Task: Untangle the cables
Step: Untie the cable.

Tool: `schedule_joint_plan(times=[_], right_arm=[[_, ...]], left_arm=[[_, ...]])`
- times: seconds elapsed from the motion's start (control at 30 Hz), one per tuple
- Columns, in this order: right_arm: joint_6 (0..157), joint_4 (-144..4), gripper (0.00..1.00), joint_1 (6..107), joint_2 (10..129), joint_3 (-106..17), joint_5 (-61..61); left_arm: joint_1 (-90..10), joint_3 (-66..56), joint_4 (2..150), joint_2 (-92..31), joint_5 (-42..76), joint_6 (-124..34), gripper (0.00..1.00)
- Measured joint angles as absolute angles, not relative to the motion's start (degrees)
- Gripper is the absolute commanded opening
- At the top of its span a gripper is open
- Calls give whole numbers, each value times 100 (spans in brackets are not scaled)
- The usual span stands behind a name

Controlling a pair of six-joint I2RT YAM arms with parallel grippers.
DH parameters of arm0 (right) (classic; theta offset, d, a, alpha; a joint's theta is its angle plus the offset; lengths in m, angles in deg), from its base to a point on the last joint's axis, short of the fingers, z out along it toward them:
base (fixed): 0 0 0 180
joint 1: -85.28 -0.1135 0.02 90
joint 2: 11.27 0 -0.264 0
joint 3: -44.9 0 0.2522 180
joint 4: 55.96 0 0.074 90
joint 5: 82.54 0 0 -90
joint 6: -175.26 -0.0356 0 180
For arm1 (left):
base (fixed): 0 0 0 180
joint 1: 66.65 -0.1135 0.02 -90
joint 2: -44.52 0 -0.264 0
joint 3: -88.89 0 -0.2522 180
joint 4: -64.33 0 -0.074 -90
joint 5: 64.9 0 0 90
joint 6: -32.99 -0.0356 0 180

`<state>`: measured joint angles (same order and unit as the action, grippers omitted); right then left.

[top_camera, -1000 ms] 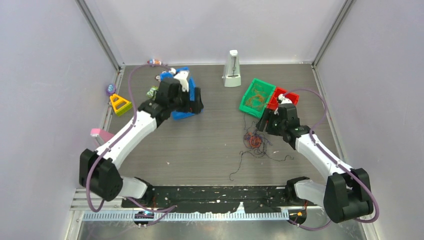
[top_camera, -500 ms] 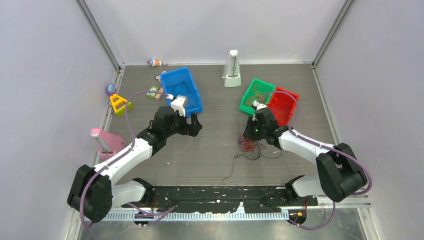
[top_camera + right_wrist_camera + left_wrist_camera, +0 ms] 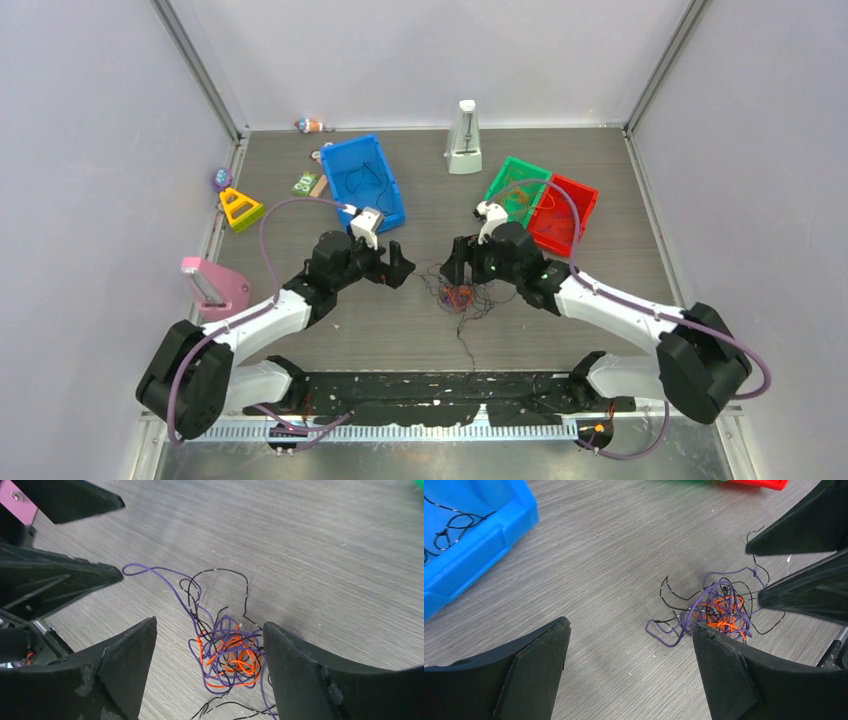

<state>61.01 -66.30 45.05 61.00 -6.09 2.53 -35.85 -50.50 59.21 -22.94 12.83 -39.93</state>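
At the middle of the tabletop [image 3: 400, 330], seen from the overhead camera, the cables [image 3: 460, 293] lie as one small knotted clump of orange, purple and black strands, with a single dark strand trailing toward the near edge. The left gripper [image 3: 403, 268] and the right gripper [image 3: 452, 265] face each other low over the wood, near one another, with the clump just below and between them. A blue bin [image 3: 365, 180] stands behind the left arm. A green bin [image 3: 517, 190] and a red bin [image 3: 565, 212] stand side by side behind the right arm, well apart from the clump.

Left wrist camera: the left gripper is spread wide and holds nothing. The clump lies on the wood ahead, close to its right-hand finger [image 3: 734, 675], with purple loops fanning outward and the orange core tight. The corner of the blue bin shows a thin black strand [image 3: 449, 525] lying inside.

Right wrist camera: the right gripper also stands wide open and empty. The clump sits on the wood between and ahead of its two fingers, and no strand is pinched. One long purple loop reaches out toward the left gripper's fingers.

The step in hand appears to be the approach, with both arms closing on the knot and neither yet gripping. The next move likely calls for each gripper to pinch a different strand or loop, the free purple loop being an easy choice, and then pull apart gently so the knot loosens rather than tightens.
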Motion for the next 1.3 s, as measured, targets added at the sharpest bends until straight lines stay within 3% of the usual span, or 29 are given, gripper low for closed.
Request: schedule_joint_plan(times=[0.4, 0.77, 0.83, 1.0, 1.17, 1.3], right_arm=[[6143, -7526, 79, 4676, 4996, -225, 930], [6309, -7690, 71, 4676, 5317, -48, 537], [6364, -7690, 71, 4676, 5497, -72, 419], [6432, -7670, 70, 4667, 5916, -222, 200], [6423, -7504, 77, 4512, 6196, -338, 32], [6410, -7440, 80, 4326, 6229, -349, 17]], left_arm=[[-2990, -4923, 5845, -2613, 1492, -4391, 92], [-2776, -3907, 6542, -3651, 1562, -4791, 87], [-2776, -3745, 6702, -3830, 1567, -4843, 83], [-2772, -3570, 6992, -4027, 1562, -4900, 61], [-2772, -3577, 7034, -4003, 1562, -4994, 62], [-2772, -3710, 6997, -3784, 1565, -4998, 56]])
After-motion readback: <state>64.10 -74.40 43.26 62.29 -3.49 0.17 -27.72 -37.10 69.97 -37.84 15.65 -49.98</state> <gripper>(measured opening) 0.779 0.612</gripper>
